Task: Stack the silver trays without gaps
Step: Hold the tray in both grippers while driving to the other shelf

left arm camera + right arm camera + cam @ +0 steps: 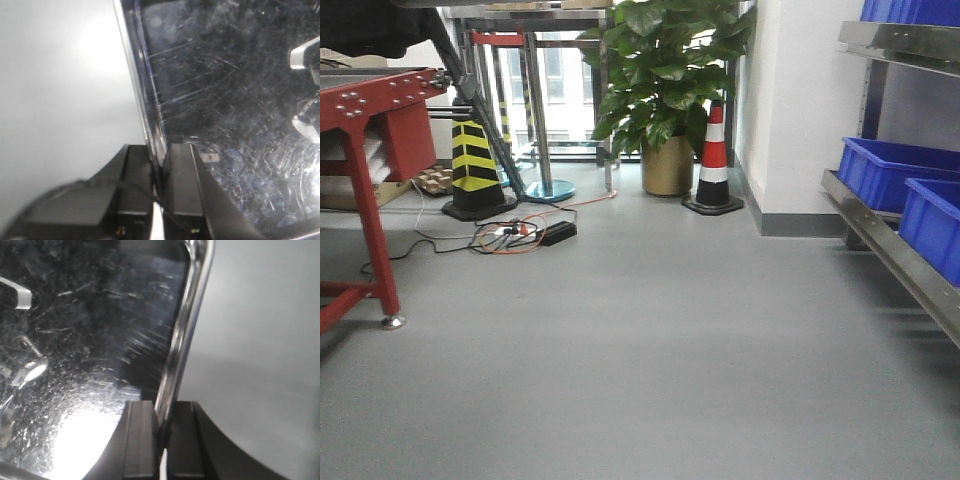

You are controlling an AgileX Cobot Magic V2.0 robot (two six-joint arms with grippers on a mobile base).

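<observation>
Tray (235,100) — within left gripper (157,150), right gripper (161,407)

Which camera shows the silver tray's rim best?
Right wrist view: the tray shows its bright rim from rounded corner into the right pincer. Left wrist view shows a darker rim in the left pincer. Front view shows only a sliver of the tray.
</observation>
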